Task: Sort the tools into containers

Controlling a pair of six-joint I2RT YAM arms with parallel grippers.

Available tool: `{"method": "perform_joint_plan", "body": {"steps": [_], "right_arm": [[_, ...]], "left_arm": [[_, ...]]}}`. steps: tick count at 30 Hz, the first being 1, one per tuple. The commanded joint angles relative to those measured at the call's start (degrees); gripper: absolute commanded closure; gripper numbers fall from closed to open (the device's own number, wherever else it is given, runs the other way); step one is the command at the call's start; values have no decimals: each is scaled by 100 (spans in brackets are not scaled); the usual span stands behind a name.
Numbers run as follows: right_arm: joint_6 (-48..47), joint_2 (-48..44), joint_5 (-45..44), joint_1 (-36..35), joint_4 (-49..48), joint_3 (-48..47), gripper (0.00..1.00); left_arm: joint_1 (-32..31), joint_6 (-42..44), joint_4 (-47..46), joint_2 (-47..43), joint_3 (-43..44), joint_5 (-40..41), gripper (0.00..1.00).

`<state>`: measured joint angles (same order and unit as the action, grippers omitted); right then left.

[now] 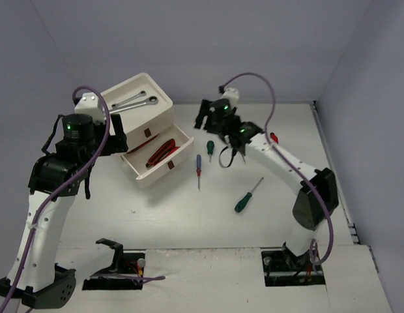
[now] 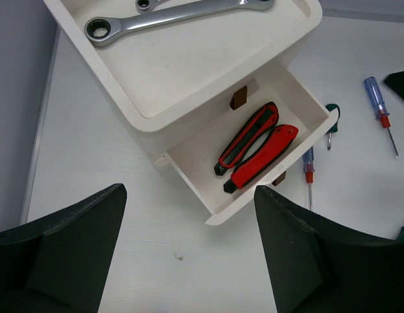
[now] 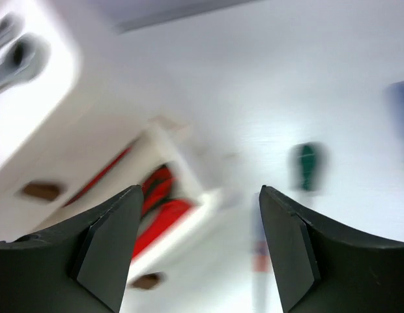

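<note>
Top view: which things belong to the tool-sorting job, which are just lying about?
Job: white drawer box; ratchet wrenches in its top tray; red-handled tools in the open drawer; blue screwdriver, stubby green screwdriver, long green screwdriver on the table.
Lying about: purple cables.

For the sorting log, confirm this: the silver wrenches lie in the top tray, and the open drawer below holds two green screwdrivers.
Wrong on the drawer's contents. The silver wrenches lie in the top tray, but the open drawer below holds two red-handled tools, not green screwdrivers. The left wrist view shows it.
</note>
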<state>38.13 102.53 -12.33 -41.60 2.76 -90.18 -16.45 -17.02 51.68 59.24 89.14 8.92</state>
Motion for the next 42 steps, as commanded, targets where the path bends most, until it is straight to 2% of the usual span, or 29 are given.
{"method": "perform_joint_plan", "body": {"steps": [1,6,9,12,24,34,37,40,42], "right_arm": [[-1615,-976,-227,1395,483,646,30],[-2468,-1028,626,3085,798,1323,29],[-2889,-739,952,3662,840,1498,28],[-3054,-300,1086,3948,829,1536,27],[-3763,1186,1350,4081,823,947,27],[-4024,1770,1629,4072,796,720,32],[-4004,1862,1698,4068,796,639,43],[-3980,1874,1662,3983,787,633,61],[-3963,1751,1574,3893,776,673,76]], "left_arm": [[-34,58,-202,-18,266,-87,24],[-34,91,-202,13,229,-164,23],[-27,102,-209,26,188,-204,23],[-32,41,-218,63,165,-211,23],[-42,41,-202,158,226,-259,23],[-43,102,-193,105,174,-163,23],[-43,94,-193,104,173,-162,23],[-43,85,-193,79,155,-154,23],[-43,87,-196,68,113,-151,23]]}}
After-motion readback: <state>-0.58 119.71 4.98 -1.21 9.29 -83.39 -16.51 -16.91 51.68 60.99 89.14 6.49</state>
